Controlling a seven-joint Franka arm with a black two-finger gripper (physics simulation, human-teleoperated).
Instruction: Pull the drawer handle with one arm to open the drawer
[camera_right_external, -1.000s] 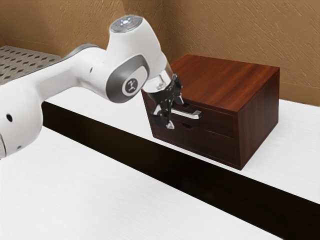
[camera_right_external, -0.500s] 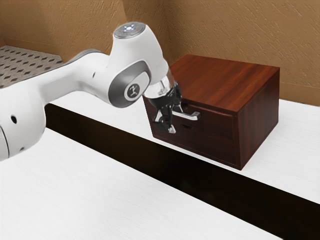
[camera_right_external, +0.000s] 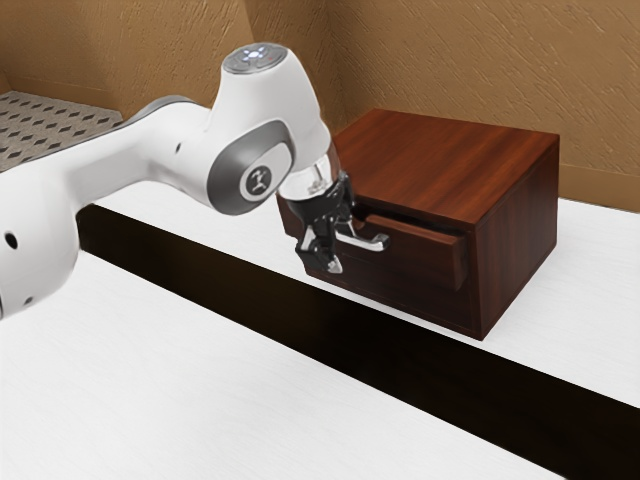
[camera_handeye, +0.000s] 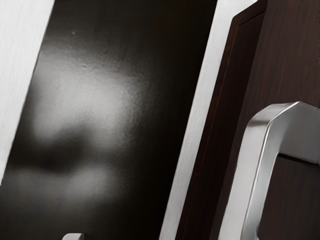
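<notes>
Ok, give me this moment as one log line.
gripper: open at drawer handle | upper drawer: partly open | wooden cabinet: on white table

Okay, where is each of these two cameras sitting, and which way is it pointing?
Exterior view: off to the arm's side, looking across the white table at the wooden cabinet; the white arm reaches in from the exterior view's left, its tool at the handle of the part-open top drawer.
Wrist view: on the arm's hand, looking close along the drawer past the handle toward the table's dark strip.
Shared: handle, drawer, dark strip.
</notes>
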